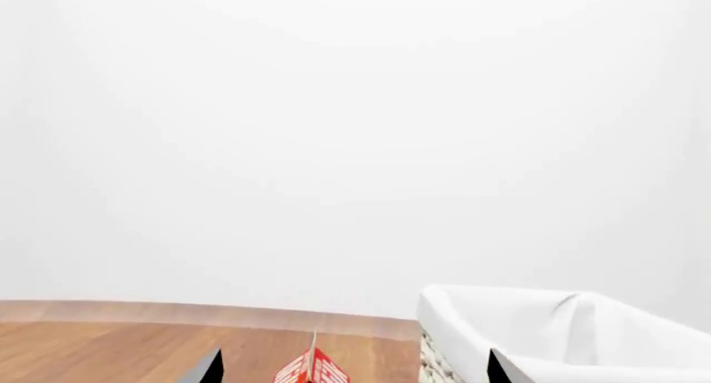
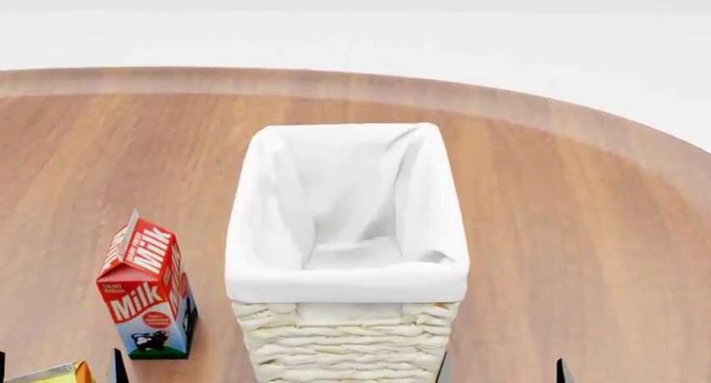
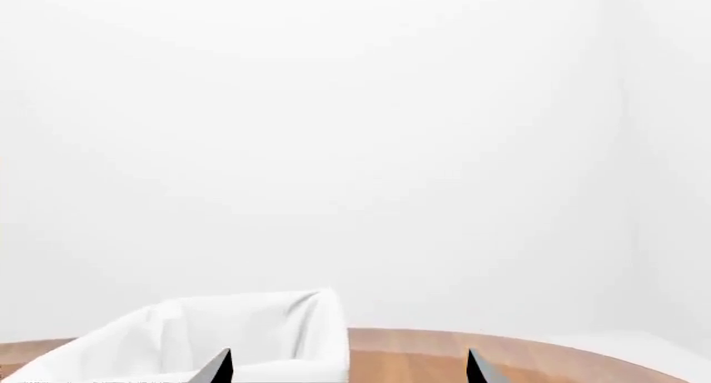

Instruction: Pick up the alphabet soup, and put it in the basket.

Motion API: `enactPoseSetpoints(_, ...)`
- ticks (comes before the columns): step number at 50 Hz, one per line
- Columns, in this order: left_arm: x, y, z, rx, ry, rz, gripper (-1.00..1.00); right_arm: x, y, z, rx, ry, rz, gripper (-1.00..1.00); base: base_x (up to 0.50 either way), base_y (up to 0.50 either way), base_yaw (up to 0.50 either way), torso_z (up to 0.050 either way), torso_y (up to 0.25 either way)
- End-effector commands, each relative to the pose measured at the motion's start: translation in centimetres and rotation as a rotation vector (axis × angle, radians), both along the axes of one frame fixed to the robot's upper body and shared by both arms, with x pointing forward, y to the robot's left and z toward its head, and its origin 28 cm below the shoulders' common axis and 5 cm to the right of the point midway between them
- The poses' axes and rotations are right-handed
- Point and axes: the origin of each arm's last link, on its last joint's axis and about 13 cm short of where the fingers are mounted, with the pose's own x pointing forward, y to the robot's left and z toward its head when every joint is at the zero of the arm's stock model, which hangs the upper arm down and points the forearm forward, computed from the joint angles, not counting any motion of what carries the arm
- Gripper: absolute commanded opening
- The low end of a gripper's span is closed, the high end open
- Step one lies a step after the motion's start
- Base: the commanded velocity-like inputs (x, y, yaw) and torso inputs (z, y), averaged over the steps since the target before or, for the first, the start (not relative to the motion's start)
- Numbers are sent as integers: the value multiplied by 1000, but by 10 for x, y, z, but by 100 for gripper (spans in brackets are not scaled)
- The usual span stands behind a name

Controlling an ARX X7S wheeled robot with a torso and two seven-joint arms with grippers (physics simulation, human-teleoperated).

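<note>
Standing mid-table [image 2: 578,233], the basket [image 2: 346,271] holds only its white lining. No alphabet soup shows in any view. A milk carton [image 2: 146,291] stands left of it. Left gripper [image 1: 355,368] and right gripper [image 3: 346,368] both spread wide, grasping nothing.

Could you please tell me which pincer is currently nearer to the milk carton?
Left. The left pincer sits just beside the milk carton, while the right pincer lies beyond the basket.
</note>
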Motion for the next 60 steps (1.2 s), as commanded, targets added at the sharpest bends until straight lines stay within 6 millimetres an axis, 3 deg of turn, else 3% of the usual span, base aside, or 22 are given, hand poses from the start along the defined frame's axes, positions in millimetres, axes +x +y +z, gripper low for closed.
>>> enactPoseSetpoints(1, 0, 0, 0, 1, 0, 1, 100, 1, 0, -1, -4, 6, 5, 100, 0, 0, 0, 0, 0)
enactPoseSetpoints(12, 3, 0, -1, 4, 8, 6, 100, 6, -6, -2, -35, 57, 73, 100, 0, 0, 0, 0, 0)
enactPoseSetpoints(20, 3, 0, 0, 7, 9, 15, 100, 8, -23, 4, -84, 117, 76, 100, 0, 0, 0, 0, 0)
enactPoseSetpoints(25, 6, 1, -1, 8, 18, 24, 100, 7, -36, 3, -198, 179, 200, 100, 0, 0, 0, 0, 0)
enactPoseSetpoints(39, 8, 2, -1, 6, 31, 39, 100, 18, -64, 7, -238, 293, 554, 100, 0, 0, 0, 0, 0)
enactPoseSetpoints(60, 8, 3, 0, 3, 31, 49, 100, 24, -65, -4, -334, 389, 832, 100, 0, 0, 0, 0, 0)
